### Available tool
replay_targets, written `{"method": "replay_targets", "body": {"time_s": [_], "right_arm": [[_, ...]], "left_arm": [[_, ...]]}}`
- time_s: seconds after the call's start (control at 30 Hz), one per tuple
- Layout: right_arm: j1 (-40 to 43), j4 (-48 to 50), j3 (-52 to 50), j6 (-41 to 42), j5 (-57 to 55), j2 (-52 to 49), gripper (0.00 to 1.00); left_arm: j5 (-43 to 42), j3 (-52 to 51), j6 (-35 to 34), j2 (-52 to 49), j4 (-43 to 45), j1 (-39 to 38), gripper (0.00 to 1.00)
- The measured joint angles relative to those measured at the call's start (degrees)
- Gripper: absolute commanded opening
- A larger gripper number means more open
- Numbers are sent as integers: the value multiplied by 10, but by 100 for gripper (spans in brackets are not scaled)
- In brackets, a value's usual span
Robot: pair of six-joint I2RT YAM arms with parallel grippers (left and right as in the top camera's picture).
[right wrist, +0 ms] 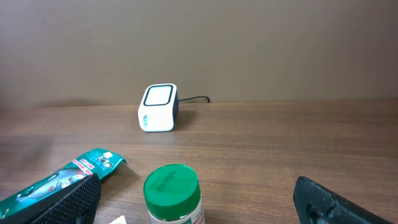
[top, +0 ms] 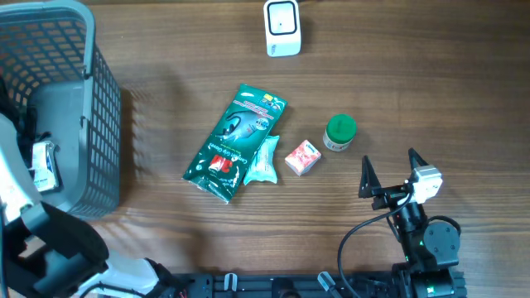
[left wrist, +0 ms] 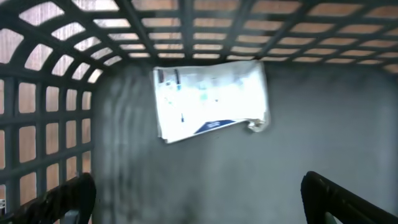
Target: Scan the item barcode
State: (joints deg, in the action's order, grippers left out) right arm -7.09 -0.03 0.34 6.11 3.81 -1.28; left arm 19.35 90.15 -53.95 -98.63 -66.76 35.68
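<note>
Pick-up stage, apparently: right fingers (top: 365, 175) stand released just short of the jar (top: 339, 132) on the surface (top: 431, 66), left fingers (left wrist: 348, 199) released over a packet (left wrist: 211, 99) in the basket (top: 103, 132); next move calls for gripping the packet and showing its barcode to the scanner (top: 282, 27).

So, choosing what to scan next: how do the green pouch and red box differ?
The pouch is larger than the box. The pouch is flat and green; the box is blocky, red and white. The pouch overlaps a pale packet; the box covers nothing. Both lie on the table, unheld.
</note>
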Motion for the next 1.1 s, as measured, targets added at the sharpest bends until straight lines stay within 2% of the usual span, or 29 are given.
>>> {"method": "replay_targets", "body": {"time_s": [0.27,0.47,0.53,0.57,0.67,0.8,0.87,1.03,1.1], "right_arm": [[0,0,0,0,0,0,100],[0,0,0,0,0,0,100],[0,0,0,0,0,0,100],[0,0,0,0,0,0,100],[0,0,0,0,0,0,100],[0,0,0,0,0,0,100],[0,0,0,0,0,0,100],[0,0,0,0,0,0,100],[0,0,0,0,0,0,100]], "left_arm": [[-9,-11,7,-24,-34,8,100],[-14,-100,12,-25,-11,8,100],[-47,-124,67,-26,43,8,100],[-87,-132,125,-26,86,8,100],[-138,-143,249,-27,120,8,100],[-154,-144,382,-27,154,8,100],[-124,-144,446,-27,156,8,100],[-39,-146,489,-27,162,9,100],[-30,-148,492,-27,185,14,93]]}}
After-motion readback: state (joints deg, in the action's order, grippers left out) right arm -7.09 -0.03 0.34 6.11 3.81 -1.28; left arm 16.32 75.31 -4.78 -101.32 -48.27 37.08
